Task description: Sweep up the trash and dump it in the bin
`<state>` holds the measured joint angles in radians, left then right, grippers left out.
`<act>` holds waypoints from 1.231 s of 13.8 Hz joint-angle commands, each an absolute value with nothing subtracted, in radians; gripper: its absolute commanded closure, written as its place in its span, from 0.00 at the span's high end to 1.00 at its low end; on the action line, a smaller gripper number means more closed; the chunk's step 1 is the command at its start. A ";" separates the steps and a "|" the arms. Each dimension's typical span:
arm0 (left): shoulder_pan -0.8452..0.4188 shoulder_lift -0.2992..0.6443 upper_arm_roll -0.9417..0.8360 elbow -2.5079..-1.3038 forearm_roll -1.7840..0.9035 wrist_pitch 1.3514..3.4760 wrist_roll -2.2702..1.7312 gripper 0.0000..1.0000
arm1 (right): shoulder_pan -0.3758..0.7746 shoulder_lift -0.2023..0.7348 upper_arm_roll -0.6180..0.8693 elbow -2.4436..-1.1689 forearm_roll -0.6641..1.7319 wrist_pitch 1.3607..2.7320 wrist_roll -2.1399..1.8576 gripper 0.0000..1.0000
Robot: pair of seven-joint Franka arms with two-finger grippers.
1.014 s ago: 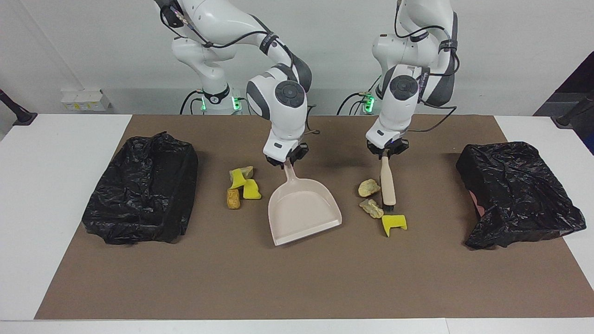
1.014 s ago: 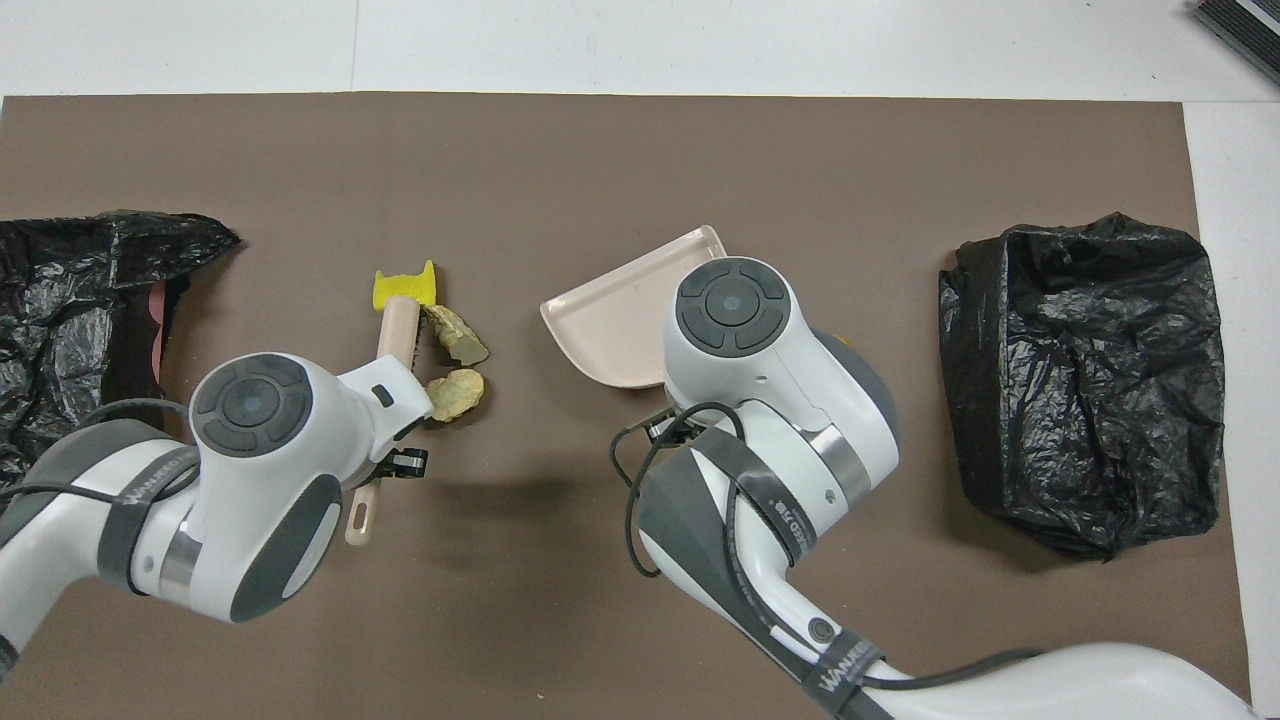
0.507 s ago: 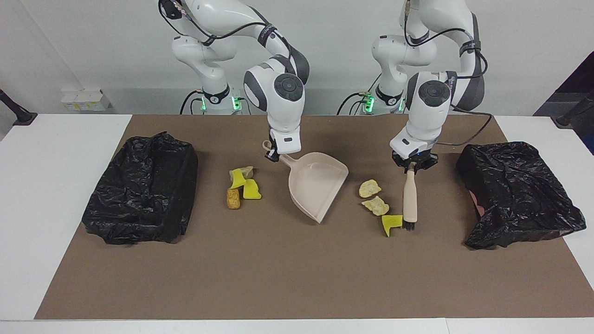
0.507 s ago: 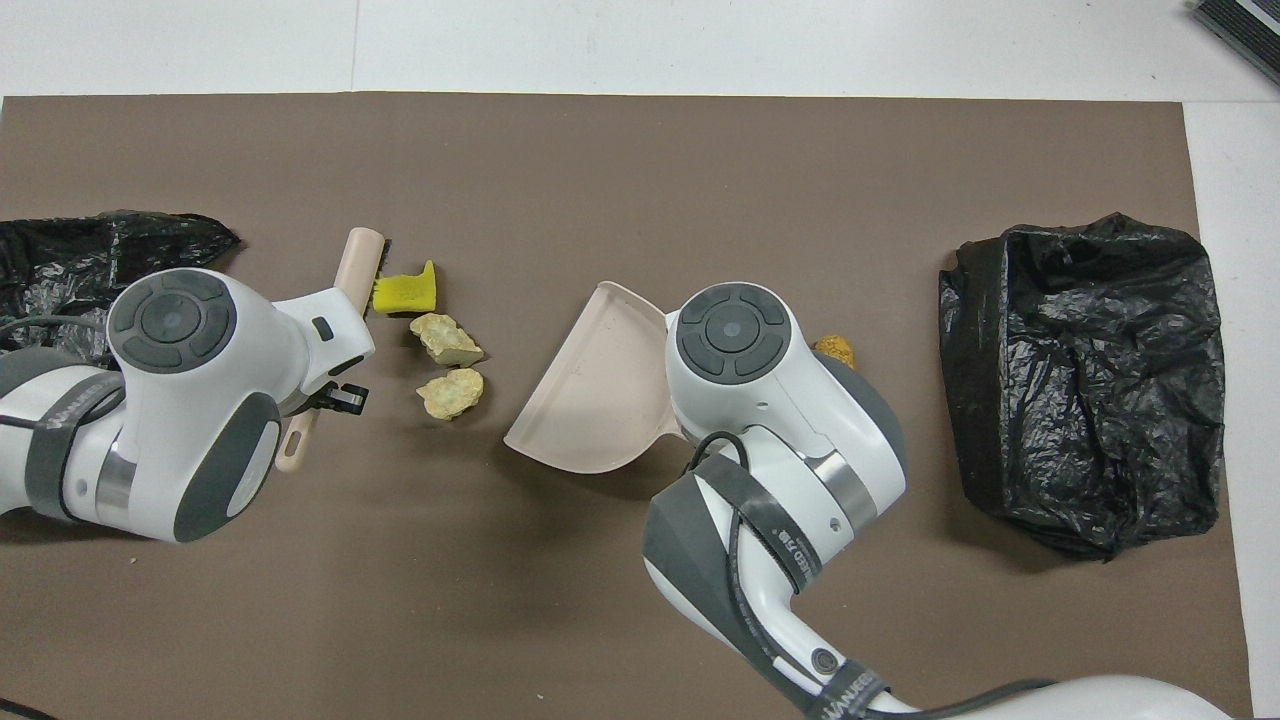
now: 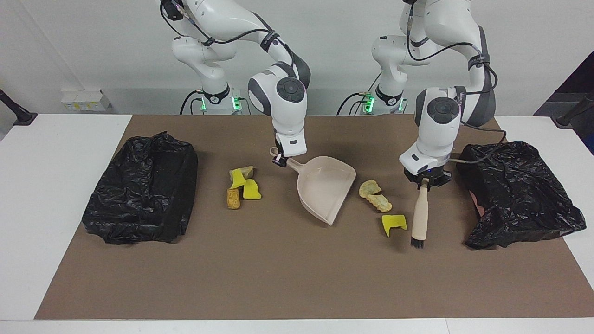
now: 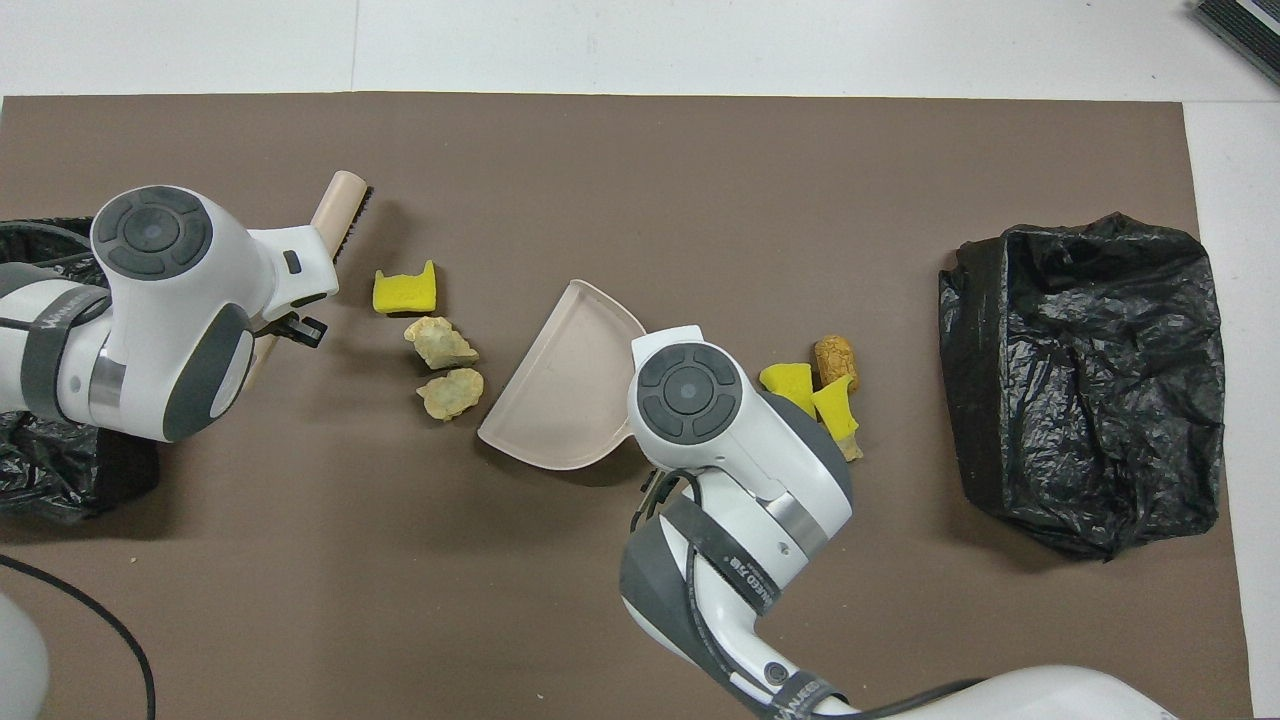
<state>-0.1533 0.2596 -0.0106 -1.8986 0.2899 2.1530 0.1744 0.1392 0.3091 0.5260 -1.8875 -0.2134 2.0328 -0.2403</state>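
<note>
My right gripper (image 5: 280, 160) is shut on the handle of the beige dustpan (image 5: 325, 188), which is tilted with its mouth beside two pale chunks of trash (image 5: 374, 195). My left gripper (image 5: 425, 182) is shut on the handle of a wooden brush (image 5: 420, 218) that hangs bristles down, beside a yellow foam scrap (image 5: 393, 223). More trash (image 5: 241, 185), yellow pieces and an orange-brown lump (image 6: 833, 356), lies beside the pan's handle toward the right arm's end. In the overhead view the brush (image 6: 335, 215) pokes out past my left wrist near the yellow scrap (image 6: 403, 291).
A black-bagged bin (image 5: 141, 195) sits at the right arm's end of the brown mat (image 5: 297, 278), and another one (image 5: 517, 192) at the left arm's end, close to the brush. White table borders the mat.
The left gripper carried the brush away from the scraps toward the left arm's end. The right gripper swung the dustpan round so its mouth faces the two pale chunks, which shifted slightly.
</note>
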 commanded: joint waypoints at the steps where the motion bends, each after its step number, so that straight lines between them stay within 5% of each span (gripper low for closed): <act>1: -0.149 0.294 -0.018 -1.878 0.343 2.180 0.187 0.00 | 0.124 0.305 0.545 -1.898 -0.252 2.030 -0.232 0.00; 7: -0.178 0.227 -0.028 -2.002 0.391 2.105 0.178 0.00 | 0.124 0.284 0.589 -1.910 -0.281 1.959 -0.275 0.00; 17: -0.399 0.086 -0.034 -2.207 0.161 2.009 0.060 0.00 | 0.124 0.261 0.609 -1.950 -0.281 1.965 -0.262 0.00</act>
<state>-0.3472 0.1413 -0.0428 -2.1246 0.2192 2.0044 0.0551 0.1383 0.2825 0.5946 -1.9250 -0.2609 1.9809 -0.2475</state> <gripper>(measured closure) 0.740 0.687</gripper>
